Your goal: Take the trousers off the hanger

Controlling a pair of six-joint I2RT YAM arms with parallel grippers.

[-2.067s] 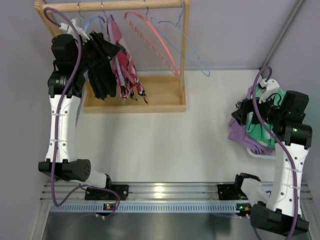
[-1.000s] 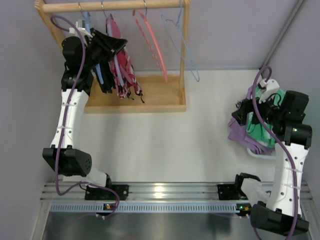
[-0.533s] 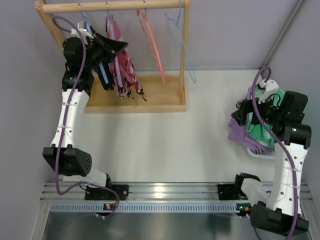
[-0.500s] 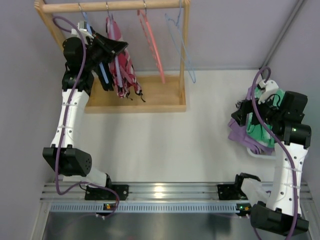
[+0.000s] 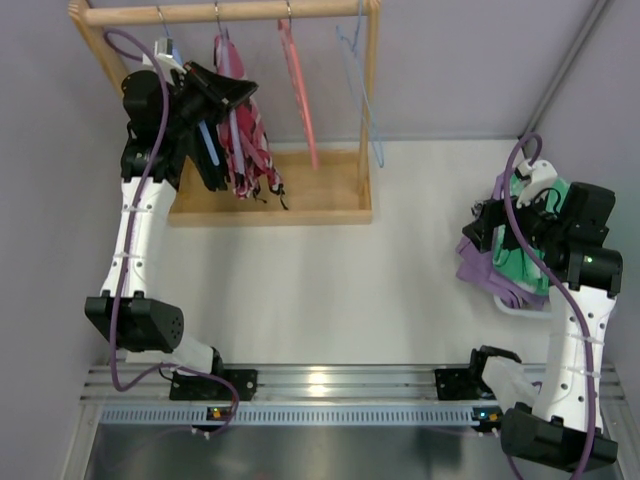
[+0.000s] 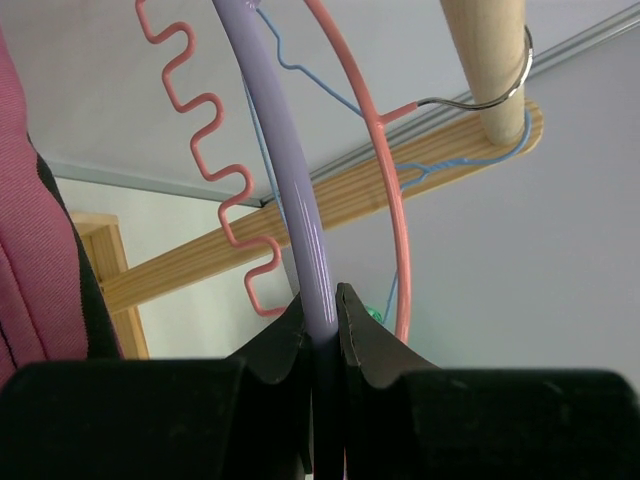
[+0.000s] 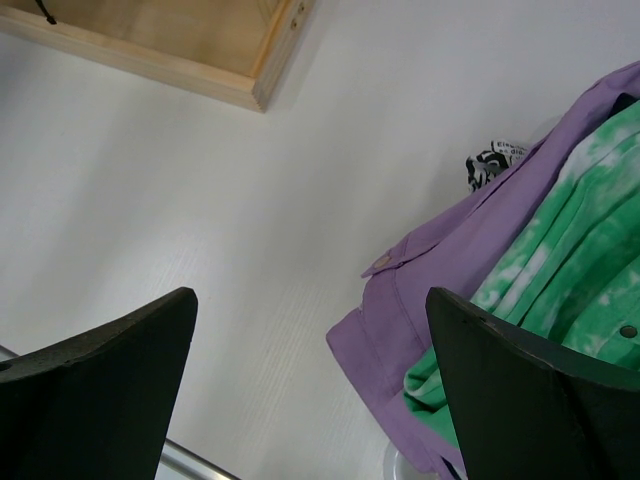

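Observation:
The trousers (image 5: 247, 140), magenta-pink with a black and white print and dark strings, hang on the lilac hanger on the wooden rack. In the left wrist view they show as pink cloth (image 6: 35, 260) at the left edge. My left gripper (image 5: 228, 95) is up at the rack. The left wrist view shows it (image 6: 322, 318) shut on the hanger's lilac arm (image 6: 283, 170). My right gripper (image 5: 490, 225) is open and empty at the table's right side; in its wrist view (image 7: 310, 300) it hovers partly over bare table, partly over the cloth pile.
A salmon hanger (image 5: 298, 80), light-blue hangers (image 5: 358, 60) and a black garment (image 5: 212, 170) hang from the rail (image 5: 250, 12). The rack's wooden base (image 5: 320, 190) lies below. A purple garment (image 7: 470, 250) and green-and-white cloth (image 7: 560, 270) are piled beside the right gripper.
My left arm moved from the black garment to the lilac hanger and closed on it. The salmon and light-blue hangers swung back toward vertical. The right arm has not moved.

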